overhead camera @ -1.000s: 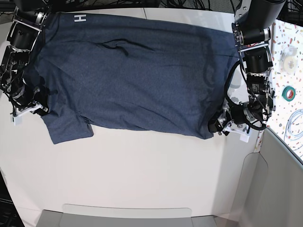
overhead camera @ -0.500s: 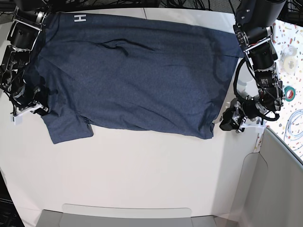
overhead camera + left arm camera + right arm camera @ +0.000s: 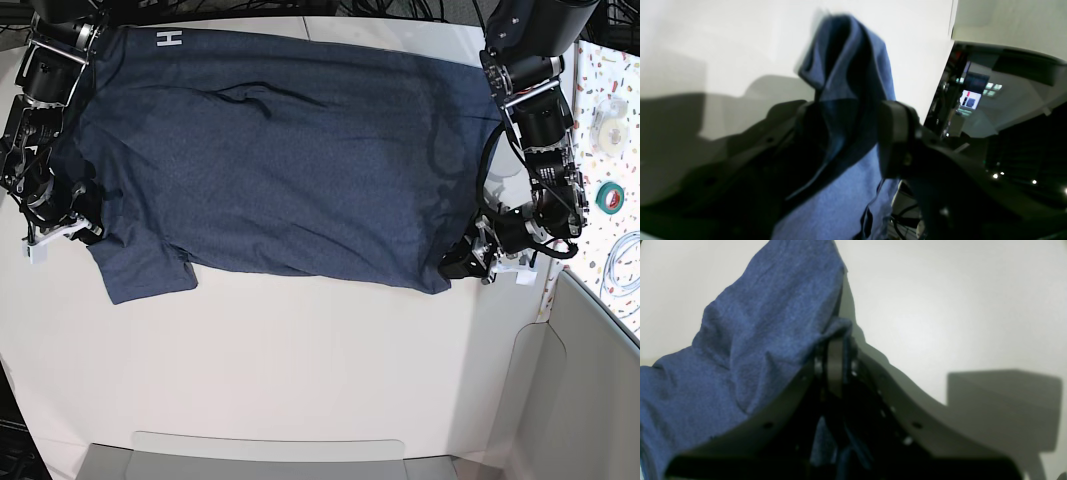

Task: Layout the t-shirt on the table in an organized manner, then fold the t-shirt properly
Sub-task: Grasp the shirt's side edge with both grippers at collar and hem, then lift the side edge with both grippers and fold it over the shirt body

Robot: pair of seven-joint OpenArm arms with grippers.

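Two arms flanked t-shirt [image 3: 270, 170], spread wide across table [image 3: 300, 370], likely for layout stage. Right gripper [image 3: 62, 222], at base view's left edge, sat clamped on cloth beside sleeve; right wrist view showed fabric bunched over closed jaws, seemingly anchoring that side. Shirt body lay flat between arms, few ripples near top. Left gripper [image 3: 468, 262], at base view's right, sat at lower corner of shirt; left wrist view showed jaws apart with cloth fold draped between them, grip uncertain, probably mid-regrasp.
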